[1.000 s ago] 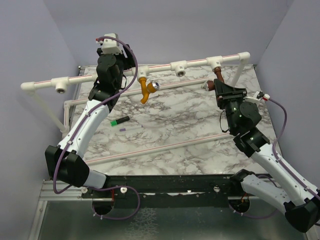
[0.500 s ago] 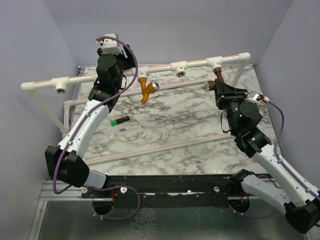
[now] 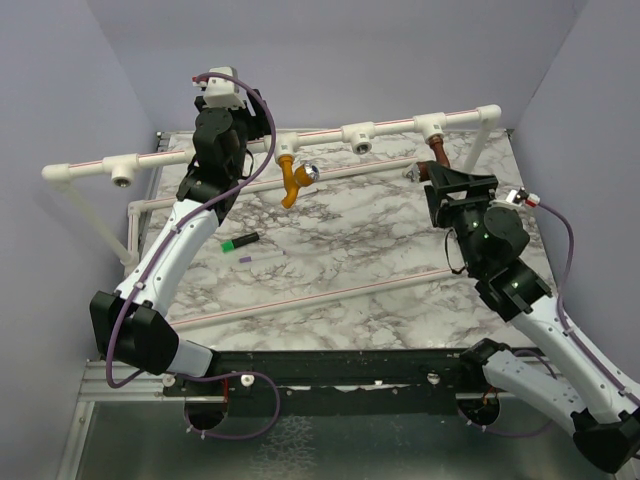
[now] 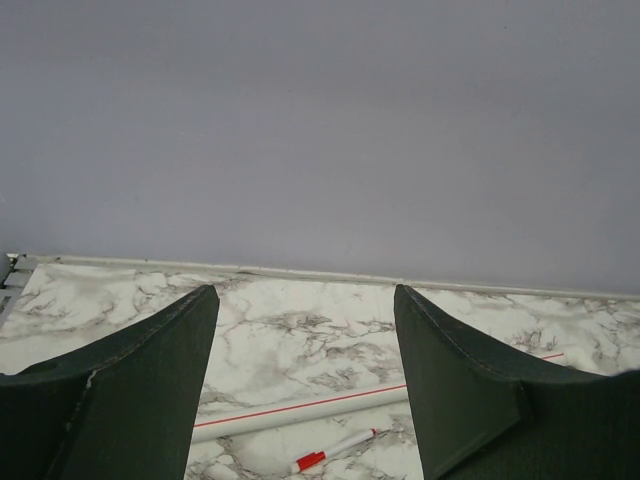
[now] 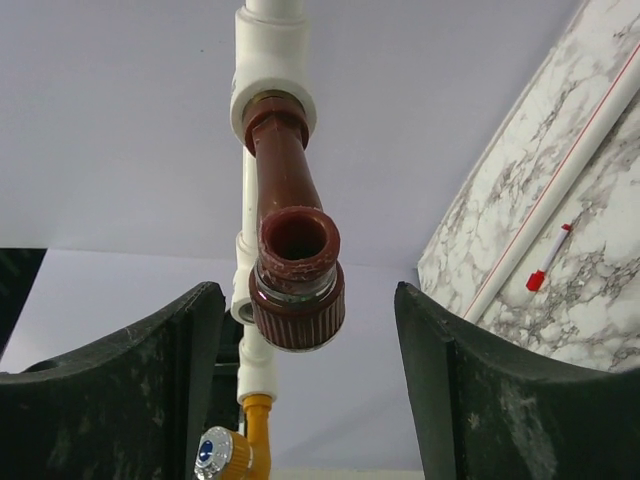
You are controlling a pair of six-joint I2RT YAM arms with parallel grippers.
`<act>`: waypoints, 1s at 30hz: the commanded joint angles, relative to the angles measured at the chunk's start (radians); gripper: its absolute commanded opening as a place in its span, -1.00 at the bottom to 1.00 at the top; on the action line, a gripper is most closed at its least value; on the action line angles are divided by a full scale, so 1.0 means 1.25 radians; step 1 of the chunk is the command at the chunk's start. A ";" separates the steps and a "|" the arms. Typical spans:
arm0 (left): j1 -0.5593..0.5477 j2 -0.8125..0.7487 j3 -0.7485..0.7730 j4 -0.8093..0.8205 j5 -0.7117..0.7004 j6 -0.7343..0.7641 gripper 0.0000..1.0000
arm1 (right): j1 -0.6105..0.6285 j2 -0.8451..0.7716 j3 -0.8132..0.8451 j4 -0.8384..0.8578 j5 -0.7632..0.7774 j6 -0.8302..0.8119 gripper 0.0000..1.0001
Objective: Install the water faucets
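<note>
left gripper (image 4: 305, 300): It is held up high at the far left, by the white pipe rail (image 3: 390, 127). Its two dark fingers (image 4: 150, 380) are spread wide. Nothing is between them — only the wall and the table show past them.

right gripper (image 5: 305, 295): It reaches to the far right and points up at the brown faucet (image 5: 285, 180). Its fingers are wide apart, one on each side of the faucet's ribbed end, with a gap on both sides. It holds nothing.

brown faucet: It is dark reddish-brown. Its top end sits in a white T-fitting (image 5: 272, 90) on the rail, and it hangs down toward the right gripper. Its round open mouth faces the wrist camera. From that camera it is hard to tell if the ribbed end is really between the fingers or just past their tips.

orange faucet (image 3: 292, 182): It hangs from another fitting nearer the middle of the rail, left of the brown faucet and just right of the left arm. Its shiny silver knob (image 3: 311, 172) sticks out on the right side. No gripper touches it.

table (image 3: 360, 240): It is white and grey marble. A thin white pipe (image 3: 300, 298) with a red line lies across it.

green marker pen (image 3: 240, 242): It lies flat on the left part of the table — well apart from both faucets.

red-capped pen (image 4: 335, 450): It lies on the table just beside a thin pipe.
</note>
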 commanded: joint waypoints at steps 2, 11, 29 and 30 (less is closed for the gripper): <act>-0.017 0.048 -0.057 -0.210 0.042 0.038 0.45 | 0.003 -0.032 0.036 -0.060 -0.017 -0.076 0.50; -0.017 0.048 -0.057 -0.211 0.043 0.038 0.45 | 0.003 -0.090 0.058 -0.128 -0.039 -0.240 0.47; -0.017 0.048 -0.057 -0.211 0.046 0.035 0.45 | 0.003 -0.155 0.132 -0.171 -0.115 -1.154 0.48; -0.017 0.048 -0.057 -0.211 0.046 0.035 0.45 | 0.003 -0.156 0.136 -0.177 -0.133 -1.212 0.48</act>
